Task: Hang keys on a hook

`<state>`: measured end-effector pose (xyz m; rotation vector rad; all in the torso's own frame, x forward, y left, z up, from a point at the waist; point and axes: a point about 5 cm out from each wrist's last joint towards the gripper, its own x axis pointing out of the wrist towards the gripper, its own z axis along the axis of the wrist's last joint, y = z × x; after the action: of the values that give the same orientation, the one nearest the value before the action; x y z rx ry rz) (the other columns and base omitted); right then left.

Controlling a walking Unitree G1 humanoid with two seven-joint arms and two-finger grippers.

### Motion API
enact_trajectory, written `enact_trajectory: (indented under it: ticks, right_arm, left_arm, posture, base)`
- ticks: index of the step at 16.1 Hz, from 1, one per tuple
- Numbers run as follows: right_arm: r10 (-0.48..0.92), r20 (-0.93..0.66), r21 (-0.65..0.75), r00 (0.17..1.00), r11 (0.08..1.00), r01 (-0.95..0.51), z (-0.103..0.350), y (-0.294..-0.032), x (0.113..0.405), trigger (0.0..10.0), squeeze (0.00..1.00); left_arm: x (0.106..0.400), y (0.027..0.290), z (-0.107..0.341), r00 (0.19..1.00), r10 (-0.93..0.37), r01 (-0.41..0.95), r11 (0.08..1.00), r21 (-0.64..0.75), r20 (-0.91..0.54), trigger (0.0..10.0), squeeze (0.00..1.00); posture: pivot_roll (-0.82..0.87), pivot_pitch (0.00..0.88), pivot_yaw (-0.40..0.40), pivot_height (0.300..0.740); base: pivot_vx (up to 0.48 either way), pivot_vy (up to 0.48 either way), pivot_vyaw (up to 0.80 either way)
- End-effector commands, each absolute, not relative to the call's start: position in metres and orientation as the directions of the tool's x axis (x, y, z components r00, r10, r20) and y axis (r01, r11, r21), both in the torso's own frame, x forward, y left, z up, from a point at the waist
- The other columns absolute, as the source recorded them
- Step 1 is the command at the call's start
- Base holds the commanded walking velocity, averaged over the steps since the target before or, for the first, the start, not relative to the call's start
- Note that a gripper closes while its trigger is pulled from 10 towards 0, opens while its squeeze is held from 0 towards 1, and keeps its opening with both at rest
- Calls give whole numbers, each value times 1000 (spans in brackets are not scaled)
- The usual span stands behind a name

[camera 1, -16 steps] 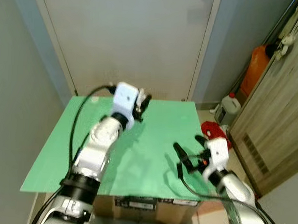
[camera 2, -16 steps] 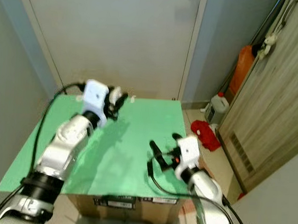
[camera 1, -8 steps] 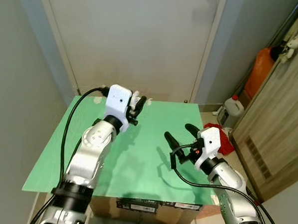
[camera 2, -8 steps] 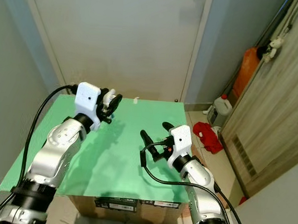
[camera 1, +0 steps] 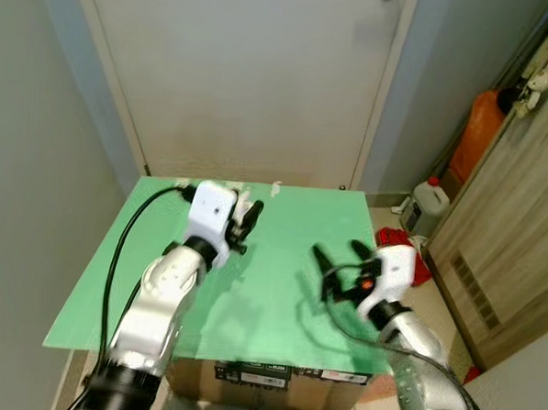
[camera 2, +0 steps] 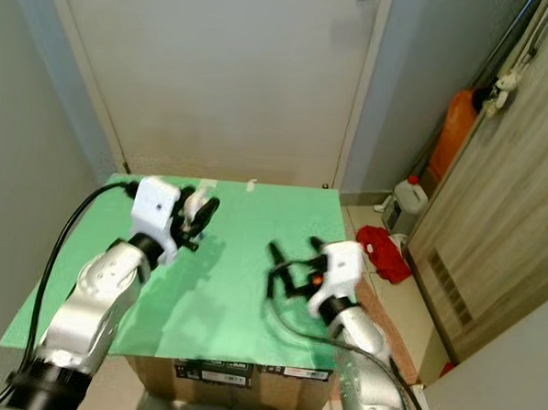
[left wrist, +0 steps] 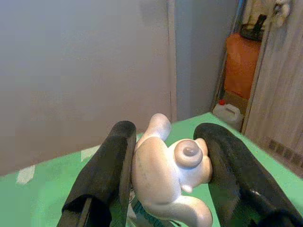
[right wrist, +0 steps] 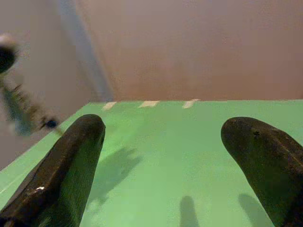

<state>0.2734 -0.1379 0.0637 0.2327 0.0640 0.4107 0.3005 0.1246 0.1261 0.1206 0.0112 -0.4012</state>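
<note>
Keys' white charm (left wrist: pixel 165 177) sits clamped in left gripper (camera 1: pixel 246 217) fingers above the green surface (camera 1: pixel 270 287); draw back steadily, grip firm. Right gripper (camera 2: pixel 294 266) fingers apart.

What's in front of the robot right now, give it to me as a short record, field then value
surface: green table top set on a cardboard box, before a pale closed door
left gripper: raised over the far left of the table, shut on a white rabbit-shaped charm
right gripper: open, holding nothing, above the table's right side
keys: cannot be made out; just the charm shows between the fingers
hook: not made out
floor at right: white jug, red cloth, orange container, wooden cabinet
</note>
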Motion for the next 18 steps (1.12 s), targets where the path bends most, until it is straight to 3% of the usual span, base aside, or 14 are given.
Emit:
enact_trajectory:
  ticks: [1,12,18]
  right_arm:
    - [392,-24,233,919,896,-377,63,-138,274,10000,0]
    - [372,-77,193,925,916,-352,59,-138,269,10000,0]
    - [396,-87,198,914,906,-374,58,-131,267,10000,0]
  left_arm:
    - [299,130,129,924,-382,381,916,123,-19,0,0]
    - [296,129,129,935,-355,353,932,83,9,0,0]
    - [300,130,134,942,-335,332,941,62,29,0,0]
  posture:
    - [-60,0,42,736]
    - [-74,0,30,736]
    - [-73,0,30,736]
  base:
    - [0,0,0]
    - [0,0,0]
    - [-290,-369,0]
